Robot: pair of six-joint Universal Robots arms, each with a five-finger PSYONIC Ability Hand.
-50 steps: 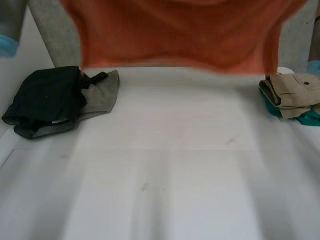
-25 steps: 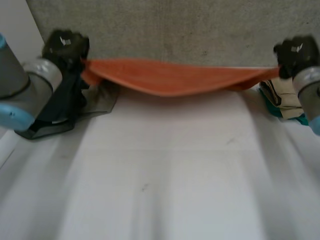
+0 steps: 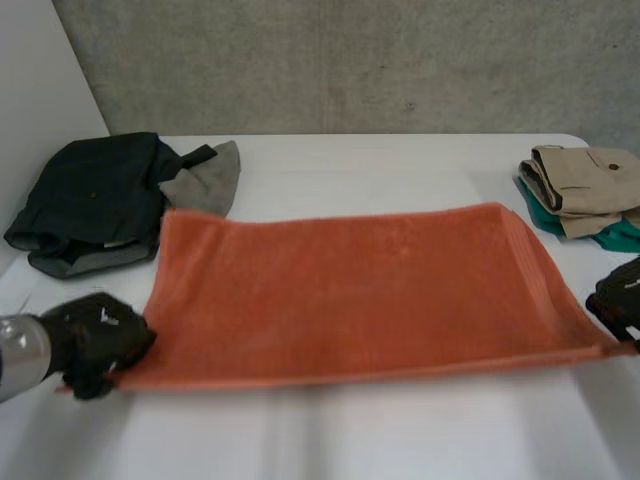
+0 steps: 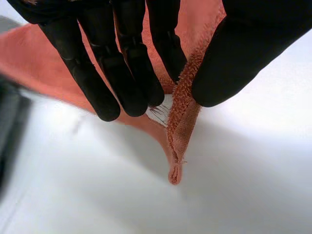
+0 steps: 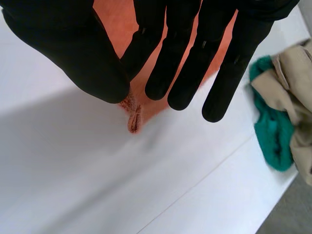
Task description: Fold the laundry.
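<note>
Orange towel (image 3: 350, 290) being laid mid-surface, its near corners still held up, pinched between fingers and thumb by left hand (image 3: 95, 340) and right hand (image 3: 622, 298); dark clothes heap (image 3: 95, 195) and grey cloth (image 3: 205, 180) just beside its far left corner; folded beige trousers (image 3: 585, 180) on teal garment (image 3: 612, 236) far right; white surface (image 3: 350, 430); concrete wall (image 3: 350, 60) behind.

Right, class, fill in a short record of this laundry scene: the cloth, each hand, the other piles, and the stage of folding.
Cloth: orange towel, being laid on the white table, near edge still held up
Left hand: pinches the towel's near left corner
Right hand: pinches its near right corner
Far left: dark clothes with a grey cloth
Far right: folded beige garment over a green garment
Stage: no fold made yet
</note>
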